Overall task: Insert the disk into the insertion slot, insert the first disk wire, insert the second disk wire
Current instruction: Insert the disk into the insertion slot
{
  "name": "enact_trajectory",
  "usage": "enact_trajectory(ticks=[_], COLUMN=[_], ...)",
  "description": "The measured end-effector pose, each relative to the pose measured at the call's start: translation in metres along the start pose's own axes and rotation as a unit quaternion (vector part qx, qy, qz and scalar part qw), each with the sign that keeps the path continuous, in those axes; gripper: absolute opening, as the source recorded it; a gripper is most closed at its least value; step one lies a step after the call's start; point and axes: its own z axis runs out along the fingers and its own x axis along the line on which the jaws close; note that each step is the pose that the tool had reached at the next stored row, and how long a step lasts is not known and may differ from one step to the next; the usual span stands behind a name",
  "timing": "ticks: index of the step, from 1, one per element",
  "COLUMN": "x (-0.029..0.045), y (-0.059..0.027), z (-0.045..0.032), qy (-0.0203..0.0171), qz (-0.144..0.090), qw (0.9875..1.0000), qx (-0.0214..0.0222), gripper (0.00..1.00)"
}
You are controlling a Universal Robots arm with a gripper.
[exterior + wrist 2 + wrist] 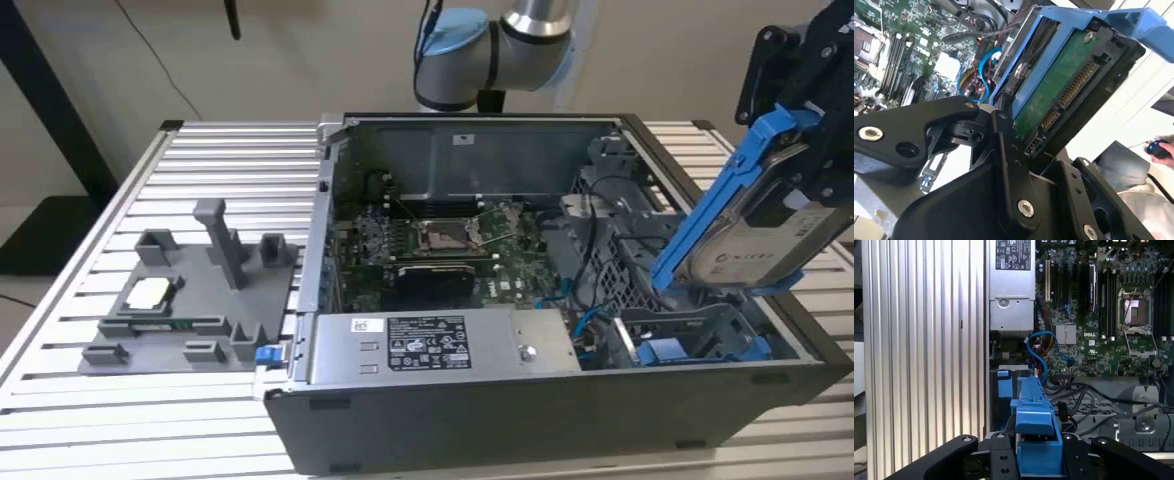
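Observation:
The disk [747, 235], a silver-grey drive in a bright blue carrier, hangs tilted on edge above the open computer case's side at the exterior view's right. My gripper [790, 185] is shut on it from above. In the second wrist view the disk's green circuit board [1064, 90] and connector face the camera, clamped between the black fingers [1004, 140]. The first wrist view looks down the blue carrier [1036, 425] at the insertion slot [1004, 390], the bay holding a blue part [663, 350]. A loose blue disk wire [1044, 345] curls beside that bay. A second wire cannot be told apart.
The case holds a silver labelled power supply box [441, 340] at the front and a motherboard [441, 240] behind it. A grey fixture plate [187, 300] lies on the slatted metal table [80, 400]. A person's hand on a mouse [1159, 147] shows beyond the table.

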Motion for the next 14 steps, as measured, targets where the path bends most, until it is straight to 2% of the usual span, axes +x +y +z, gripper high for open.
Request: enact_trajectory(ticks=[14], x=[0.0008], y=[-0.0009], z=[0.0237], qy=[0.0000], qz=[0.000], qw=[1.0000], qx=[0.0003], gripper=[0.33])
